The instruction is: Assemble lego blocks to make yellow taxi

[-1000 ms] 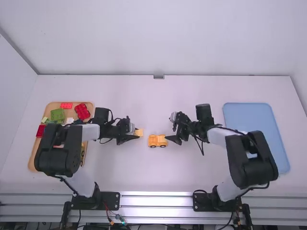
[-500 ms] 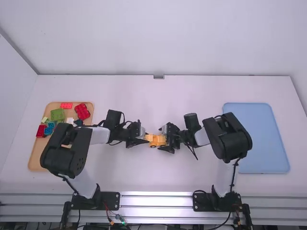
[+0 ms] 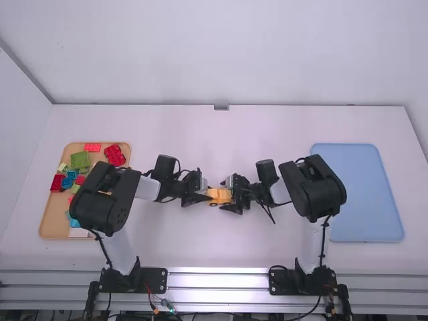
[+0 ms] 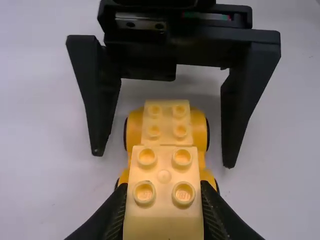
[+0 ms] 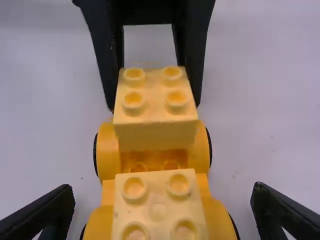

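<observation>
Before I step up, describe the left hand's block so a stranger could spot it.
Midway across the white table stands an orange wheeled base. The block, pale yellow with four studs, is over the base's left end. The left hand pinches it; a similar block sits between the right hand's open fingers.

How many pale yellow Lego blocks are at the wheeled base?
2: one block in the left gripper, at one end of the base; another block on its other end, inside the open right gripper. More may be hidden below.

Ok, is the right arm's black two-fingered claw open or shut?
The black claw is open: its fingers stand well apart on either side of the orange-yellow plastic toy car, touching neither side.
</observation>
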